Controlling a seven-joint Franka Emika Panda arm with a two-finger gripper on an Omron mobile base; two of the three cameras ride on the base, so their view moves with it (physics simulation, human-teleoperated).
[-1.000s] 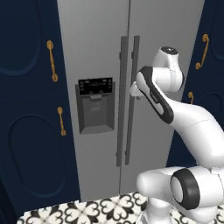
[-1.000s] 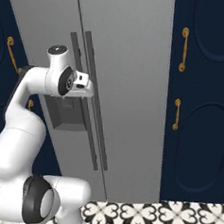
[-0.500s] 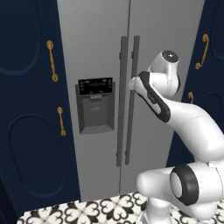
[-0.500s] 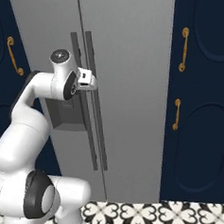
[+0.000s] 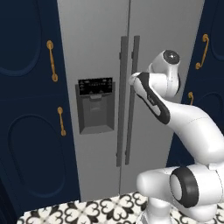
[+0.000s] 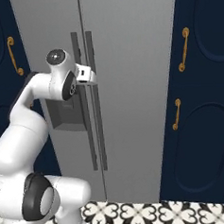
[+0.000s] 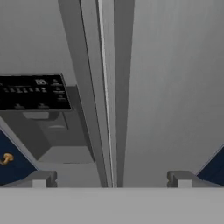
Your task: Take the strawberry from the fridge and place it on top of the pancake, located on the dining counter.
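The fridge (image 5: 100, 65) stands in front of the robot with both doors closed, between navy cabinets (image 5: 26, 131) with gold handles (image 5: 52, 61). Its two dark bar handles (image 5: 128, 100) run side by side down the middle, and the black dispenser panel (image 5: 95, 86) sits on the left door. The white arm reaches forward and the pincer (image 6: 88, 74) is raised just in front of the bar handles, about level with the dispenser. In the hand view the pincer (image 7: 111, 178) has its two tips wide apart, one on each side of the handles (image 7: 105, 87), and nothing is between them. I cannot see the strawberry; the doors are closed. The floor (image 6: 149, 215) has black and white patterned tiles.
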